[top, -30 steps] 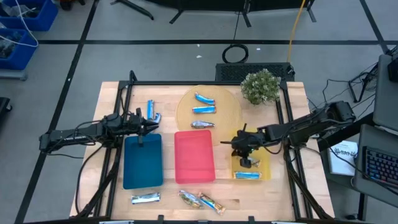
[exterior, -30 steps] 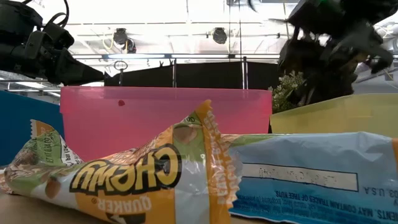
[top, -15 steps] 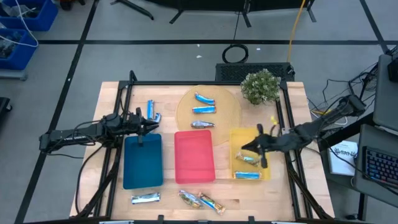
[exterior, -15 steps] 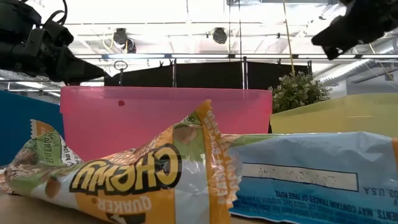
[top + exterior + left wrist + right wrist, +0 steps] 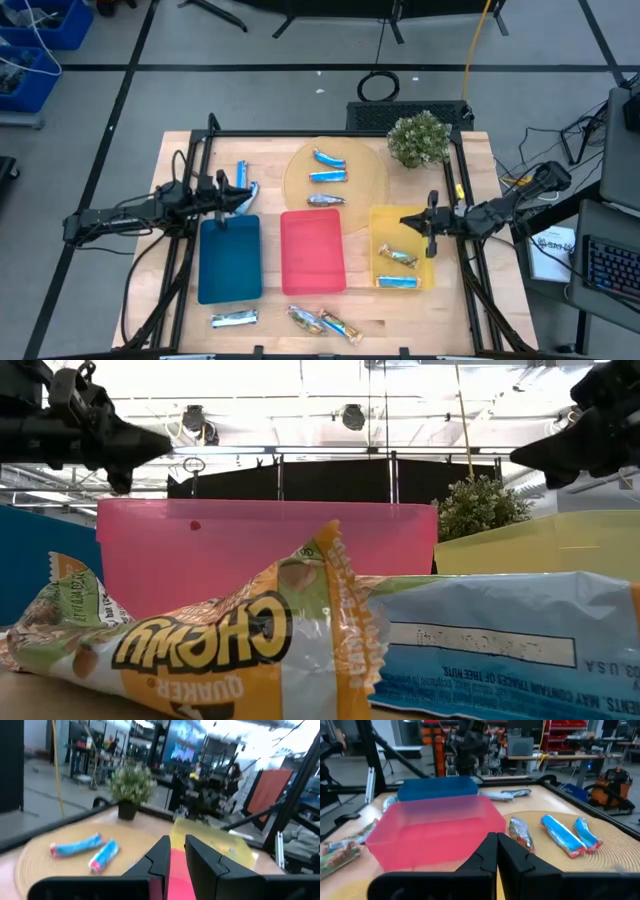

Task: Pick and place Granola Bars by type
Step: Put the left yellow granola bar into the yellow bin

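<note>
Granola bars lie in several spots. Two blue ones (image 5: 328, 166) and a silver one (image 5: 322, 200) rest on the tan disc (image 5: 300, 180). A brown-gold bar (image 5: 397, 257) and a blue bar (image 5: 397, 282) lie in the yellow tray (image 5: 422, 268). A blue bar (image 5: 241, 175) and a silver bar (image 5: 253, 188) lie at the far left. A silver-blue bar (image 5: 234, 318) and two brown-gold ones (image 5: 322, 322) lie near the front edge. My left gripper (image 5: 244, 199) hovers level by the blue tray's far edge, its fingers (image 5: 160, 857) a narrow gap apart. My right gripper (image 5: 404, 219) hangs level over the yellow tray's far end, shut and holding nothing.
The blue tray (image 5: 230, 260) and the red tray (image 5: 313, 252) stand side by side at mid-table, both without bars. A potted plant (image 5: 418, 140) stands at the far right corner. Dark frame rails run along the table's sides.
My right gripper has pulled back from low over the yellow tray toward the table's right edge, rising and tipping from pointing down to level. The brown-gold bar now shows lying in that tray. My left gripper has tipped up to level, rising a little.
</note>
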